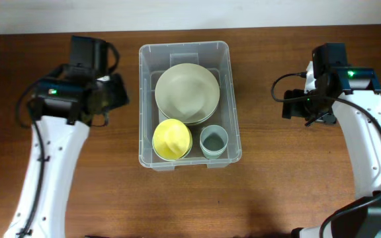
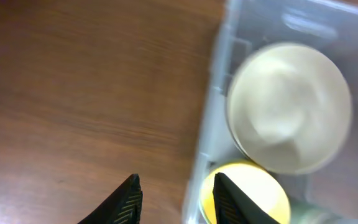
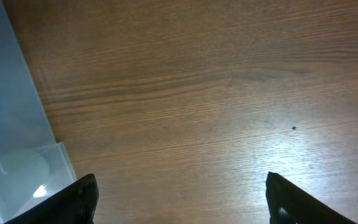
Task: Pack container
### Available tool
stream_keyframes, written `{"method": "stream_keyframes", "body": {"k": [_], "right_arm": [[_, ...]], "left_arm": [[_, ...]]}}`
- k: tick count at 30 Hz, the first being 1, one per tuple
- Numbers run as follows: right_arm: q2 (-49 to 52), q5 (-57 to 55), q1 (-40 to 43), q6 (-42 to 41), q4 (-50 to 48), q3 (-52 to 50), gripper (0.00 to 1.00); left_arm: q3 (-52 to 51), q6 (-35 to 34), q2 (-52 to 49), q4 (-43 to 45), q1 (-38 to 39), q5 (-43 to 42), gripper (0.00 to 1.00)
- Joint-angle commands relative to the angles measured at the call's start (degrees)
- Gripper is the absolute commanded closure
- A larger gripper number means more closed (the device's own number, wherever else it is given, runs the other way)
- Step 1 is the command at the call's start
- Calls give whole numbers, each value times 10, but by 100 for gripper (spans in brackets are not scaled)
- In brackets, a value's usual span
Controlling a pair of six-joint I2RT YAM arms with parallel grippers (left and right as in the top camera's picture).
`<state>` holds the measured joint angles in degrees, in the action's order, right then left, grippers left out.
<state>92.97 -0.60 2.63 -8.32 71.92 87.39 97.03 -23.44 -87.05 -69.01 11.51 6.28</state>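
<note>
My left hand (image 2: 176, 204) hangs over the counter (image 1: 256, 198), just beside the left wall of the container (image 1: 146, 106). Its fingers are parted a moderate way and hold nothing. My right hand (image 3: 182, 202) is spread wide and empty over the wood, well to the right of the container, with only a corner of the container at the edge of my right wrist view. The container sits on the middle of the counter, between my two arms. Inside it, what looks like a stack of pale cream plates (image 1: 186, 91) fills the far half. In the near half, a yellow bowl (image 1: 171, 139) sits on the left and a small pale blue-green cup (image 1: 213, 141) on the right, just beside each other
</note>
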Motion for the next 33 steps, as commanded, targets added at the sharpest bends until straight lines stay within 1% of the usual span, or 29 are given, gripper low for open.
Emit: {"method": "stream_keyframes", "body": {"k": [1,2,3,4,12,18,24,31,33], "right_arm": [[1,-16,0,6,2,0,18],[1,-16,0,6,2,0,18],[1,-16,0,6,2,0,18],[1,-16,0,6,2,0,19],[1,-16,0,6,2,0,19],[1,-16,0,6,2,0,18],[1,-16,0,6,3,0,19],[1,-16,0,6,6,0,18],[1,-16,0,6,7,0,19]], "left_arm": [[2,44,-17,6,54,-30,69],[2,56,-24,9,72,-31,78],[2,59,-30,10,80,-31,92],[2,67,-44,10,97,-38,99],[2,71,-170,24,168,-81,100],[2,74,-244,43,186,-84,99],[1,75,-272,38,186,-85,100],[3,75,-272,39,186,-85,99],[22,76,-261,35,185,-84,99]]}}
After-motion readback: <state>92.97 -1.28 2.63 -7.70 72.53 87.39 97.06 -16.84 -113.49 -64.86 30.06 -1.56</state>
